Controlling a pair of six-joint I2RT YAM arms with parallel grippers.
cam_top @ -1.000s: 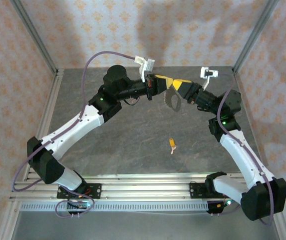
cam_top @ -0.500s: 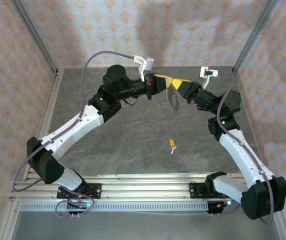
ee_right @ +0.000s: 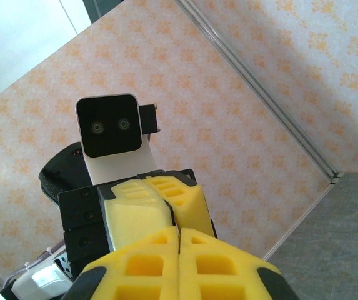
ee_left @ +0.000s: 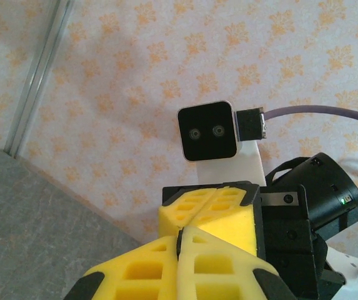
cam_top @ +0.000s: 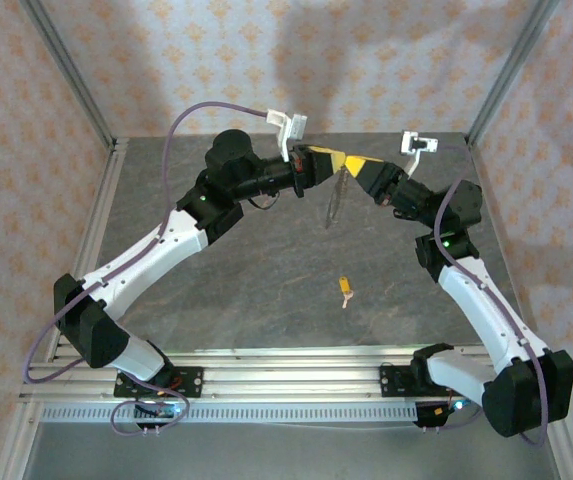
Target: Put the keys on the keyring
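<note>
At the back middle my two grippers meet tip to tip above the table. The left gripper (cam_top: pixel 332 160) (ee_left: pixel 180 242) is shut, and a thin dark sliver of the keyring shows between its tips. The keyring (cam_top: pixel 334 203) hangs below the meeting point as a thin pale loop, seen almost edge-on. The right gripper (cam_top: pixel 356 166) (ee_right: pixel 179 237) is shut, its tips pressed against the left one's; nothing shows between its own pads. A tiny key (cam_top: pixel 345 290) with an orange-yellow head lies on the grey table, well nearer than both grippers.
The grey tabletop (cam_top: pixel 246 280) is bounded by patterned walls, with metal frame posts (cam_top: pixel 66 70) at the back corners. An aluminium rail (cam_top: pixel 296 380) carrying both arm bases runs along the near edge.
The keyring has turned from a face-on loop to nearly edge-on and swung slightly left. Both grippers stay together at the same spot. The key on the table has not moved.
</note>
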